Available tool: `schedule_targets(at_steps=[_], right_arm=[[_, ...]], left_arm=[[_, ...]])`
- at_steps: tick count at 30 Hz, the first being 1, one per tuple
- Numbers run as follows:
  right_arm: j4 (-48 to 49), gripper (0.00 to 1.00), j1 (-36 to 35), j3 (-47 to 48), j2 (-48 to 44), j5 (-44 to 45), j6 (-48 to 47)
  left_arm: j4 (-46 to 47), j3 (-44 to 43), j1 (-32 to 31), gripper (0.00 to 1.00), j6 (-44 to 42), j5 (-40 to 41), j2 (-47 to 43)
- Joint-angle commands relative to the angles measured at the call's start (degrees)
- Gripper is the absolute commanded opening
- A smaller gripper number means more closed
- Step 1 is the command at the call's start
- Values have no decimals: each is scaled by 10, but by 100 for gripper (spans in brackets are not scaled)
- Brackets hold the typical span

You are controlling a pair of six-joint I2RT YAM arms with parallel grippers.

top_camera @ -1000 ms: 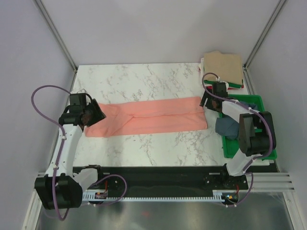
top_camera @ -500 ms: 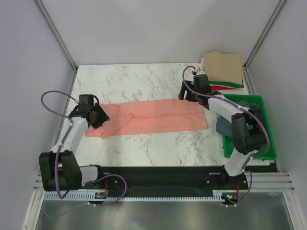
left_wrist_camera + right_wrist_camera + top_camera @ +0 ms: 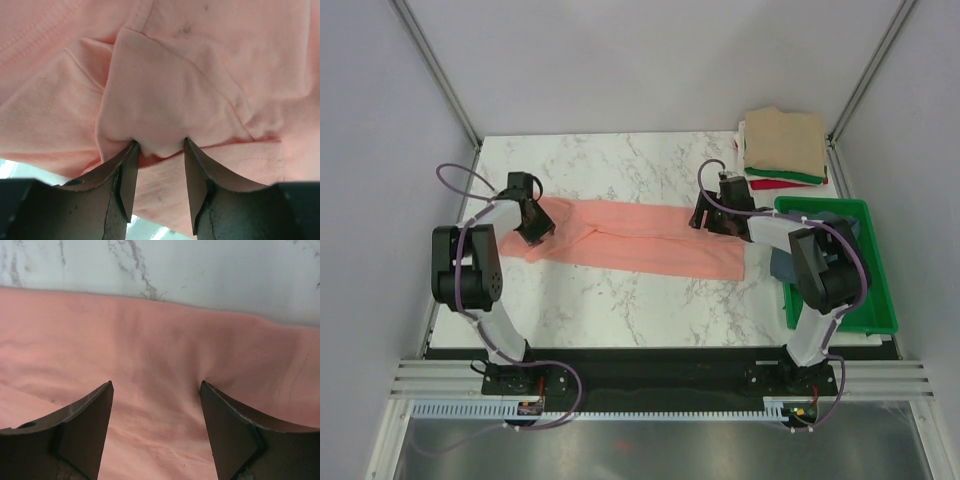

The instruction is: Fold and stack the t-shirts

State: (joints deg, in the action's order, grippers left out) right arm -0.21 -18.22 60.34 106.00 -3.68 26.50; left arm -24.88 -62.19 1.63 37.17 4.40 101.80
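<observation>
Lying across the middle of the counter (image 3: pixel 620 170), the pink shirt (image 3: pixel 640 240) is folded into a long narrow band. It runs from the left side towards the tray (image 3: pixel 878 300), its right end slanting a little closer to the arm bases.

The left jaws are at the band's left end. The left wrist view shows them part open at a raised fold of pink cloth, which bulges between the two dark tips.

The right jaws are over the band's far edge, near its right end. They are spread wide with the tips at the cloth, a flat stretch of it between them. The fabric dimples slightly at the right-hand tip. Marble shows just beyond the shirt's edge.

In the far right corner a folded stack rests on the counter. The tan shirt (image 3: pixel 785 140) is on top, with the white shirt (image 3: pixel 741 150), green shirt (image 3: pixel 798 178) and red shirt (image 3: pixel 772 185) showing as edges under it.

The tray stands just in front of the stack, along the counter's right side. The blue-grey shirt (image 3: pixel 782 266) lies crumpled at the tray's left rim, partly hidden by the right arm.
</observation>
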Motion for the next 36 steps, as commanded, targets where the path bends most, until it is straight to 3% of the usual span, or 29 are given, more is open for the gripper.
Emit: schedule_targets(at_steps=[1,3,6,7,8,10,11,13,14,18,21,27,30,36], right_arm=[[-27,79,-46,-114,-21,-90,88],[19,80,-85,-160,-47,-112,156],[107,81,-233,-227,-105,-127,280],[118,82,-332,-213,-104,-125,296],[115,82,-375,-189,-100,-127,306],[94,82,-446,-112,-91,-127,304],[88,82,-455,-96,-96,-123,300],[66,84,-461,-55,-117,-112,279],[4,84,-461,-36,-123,-82,242],[-132,87,-459,34,-158,3,157],[-152,89,-445,32,-181,33,130],[-146,89,-344,15,-181,33,110],[-141,89,-275,21,-155,49,92],[-98,89,-106,96,-36,-34,72]], left_arm=[[3,-70,-2,48,-34,46,86],[-24,-142,-9,48,-36,53,124],[-56,-282,-60,50,-48,45,209],[-74,-334,-74,50,-53,39,272],[-87,-450,-89,51,-76,-6,304],[-129,-584,-136,53,-106,-94,381],[-144,-714,-149,54,-122,-181,446],[-184,-809,-179,63,-133,-201,473],[-180,-821,-186,66,-145,-190,454],[-154,-752,-183,72,-160,-154,359],[-155,-697,-168,72,-161,-146,284],[-174,-570,-131,71,-163,-112,127],[-191,-473,-113,71,-159,-92,6],[-193,-172,-112,70,-142,-48,-247]])
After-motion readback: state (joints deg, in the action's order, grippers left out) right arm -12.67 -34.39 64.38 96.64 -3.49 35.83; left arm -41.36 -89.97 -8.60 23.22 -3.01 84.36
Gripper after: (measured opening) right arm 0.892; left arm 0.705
